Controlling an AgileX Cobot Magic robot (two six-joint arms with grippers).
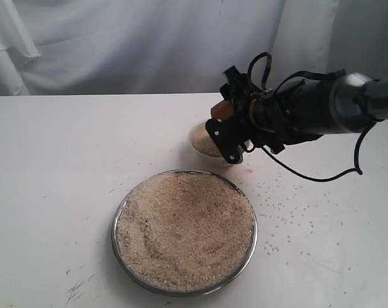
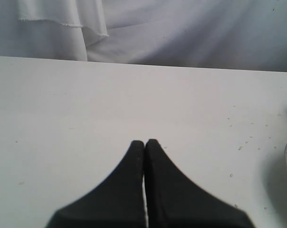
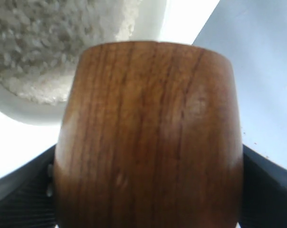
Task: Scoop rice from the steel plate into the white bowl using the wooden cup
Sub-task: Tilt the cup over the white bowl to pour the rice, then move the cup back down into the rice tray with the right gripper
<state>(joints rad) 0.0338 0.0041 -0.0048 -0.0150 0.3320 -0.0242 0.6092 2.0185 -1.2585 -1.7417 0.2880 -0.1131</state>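
Right pincer clamped wide on wooden cup, its mouth over white bowl rim. Steel plate edge close by. Left pincer closed, empty; bare table ahead.

Bright, even light washes the table almost white, and the shadows around the right gripper are faint and soft-edged. Right up between its jaws the wooden cup looms slightly soft with a pale sheen, the rice beyond its rim bright and grainy. The left gripper reads as a dark, featureless shape with fuzzy edges against the glaring tabletop.
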